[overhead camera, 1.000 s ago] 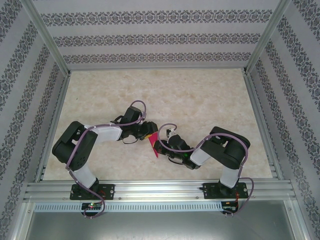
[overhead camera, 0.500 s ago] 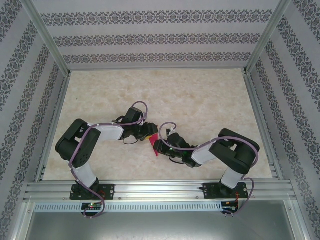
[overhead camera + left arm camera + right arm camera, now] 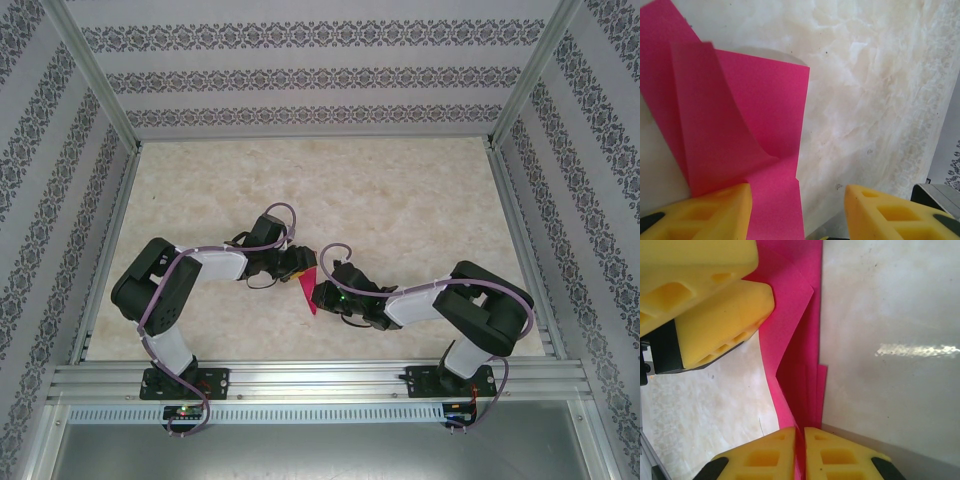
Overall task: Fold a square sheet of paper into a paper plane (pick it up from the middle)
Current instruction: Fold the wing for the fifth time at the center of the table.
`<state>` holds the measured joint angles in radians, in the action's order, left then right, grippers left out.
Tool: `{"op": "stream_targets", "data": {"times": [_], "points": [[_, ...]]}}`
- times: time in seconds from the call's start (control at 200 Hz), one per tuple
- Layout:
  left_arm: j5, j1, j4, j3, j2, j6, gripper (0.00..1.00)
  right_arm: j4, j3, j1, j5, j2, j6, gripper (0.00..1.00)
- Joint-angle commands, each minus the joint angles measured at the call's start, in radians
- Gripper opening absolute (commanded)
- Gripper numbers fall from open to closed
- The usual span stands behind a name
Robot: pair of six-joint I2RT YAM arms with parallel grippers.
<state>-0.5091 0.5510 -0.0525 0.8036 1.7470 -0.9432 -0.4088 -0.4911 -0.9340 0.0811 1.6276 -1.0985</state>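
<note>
Right gripper [image 3: 800, 434]: we find jaws pressed together, pinching folded edge of sheet of paper [image 3: 795, 340]. Left gripper [image 3: 797, 194]: jaws stand apart, clamping nothing, one finger over sheet. We note sheet partly folded, one flap lifted, lying on table [image 3: 400, 200] between both grippers, in near half.

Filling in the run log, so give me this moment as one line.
paper: partly folded, one flap curling up | right claw: shut on paper | left claw: open, over paper
</note>
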Motion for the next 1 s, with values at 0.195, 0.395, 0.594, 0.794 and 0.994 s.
{"op": "stream_targets", "data": {"times": [0.195, 0.395, 0.594, 0.794, 0.994], "points": [[0.001, 0.003, 0.041, 0.034, 0.006, 0.032, 0.53, 0.075, -0.006, -0.020, 0.056, -0.014, 0.014, 0.12], [-0.002, 0.005, 0.042, 0.027, 0.000, 0.028, 0.53, 0.091, -0.014, -0.020, 0.042, -0.082, 0.026, 0.17], [-0.003, 0.008, 0.038, 0.020, 0.002, 0.024, 0.53, 0.135, -0.044, -0.021, 0.054, -0.085, 0.056, 0.18], [-0.003, 0.010, 0.043, 0.020, -0.002, 0.023, 0.53, 0.128, -0.059, -0.025, 0.070, -0.046, 0.057, 0.11], [0.000, 0.012, 0.045, 0.017, 0.000, 0.020, 0.53, 0.131, -0.073, -0.037, 0.091, 0.007, 0.052, 0.08]]}}
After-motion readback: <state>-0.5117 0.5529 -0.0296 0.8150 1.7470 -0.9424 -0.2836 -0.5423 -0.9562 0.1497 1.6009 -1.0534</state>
